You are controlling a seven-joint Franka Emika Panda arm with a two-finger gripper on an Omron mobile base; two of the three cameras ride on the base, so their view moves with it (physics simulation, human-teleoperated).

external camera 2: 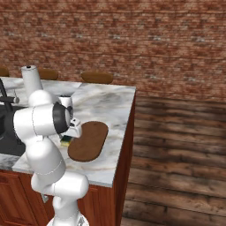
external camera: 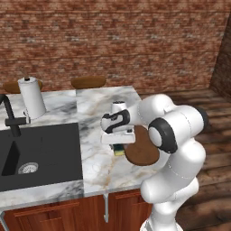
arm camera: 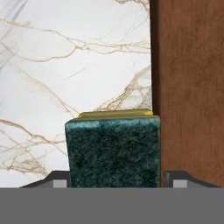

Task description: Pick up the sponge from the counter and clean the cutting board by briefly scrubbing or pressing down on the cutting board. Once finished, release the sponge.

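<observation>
You had the hand (external camera: 118, 143) low over the tabletop (external camera: 97, 117), right above the sponge (external camera: 119, 150), which sat on the marble at the cutting board's (external camera: 143, 146) left edge. From the left base camera the sponge peeked out directly beneath the hand, at its 6 o'clock, with a bit of green top and yellow side showing; the board lay at the hand's 3 o'clock, partly behind the white arm. From the right base camera the sponge (external camera 2: 65, 141) showed as a small yellow-green patch at about 9 o'clock of the cutting board (external camera 2: 88, 141), tucked under the hand and close against the board's rim. Along the hand camera the sponge (arm camera: 113, 151) filled the lower middle, green scrub face up, with one fingertip (arm camera: 61, 179) flanking it on each side, so the fingers stood spread to the sponge's width; you could not tell whether they already pressed its sides. The cutting board (arm camera: 188, 87) ran along the sponge's 3 o'clock side, its edge just beside the sponge. A paper towel roll (external camera: 31, 97) stood near the black sink (external camera: 40, 153), well apart at the hand's 10 o'clock.
</observation>
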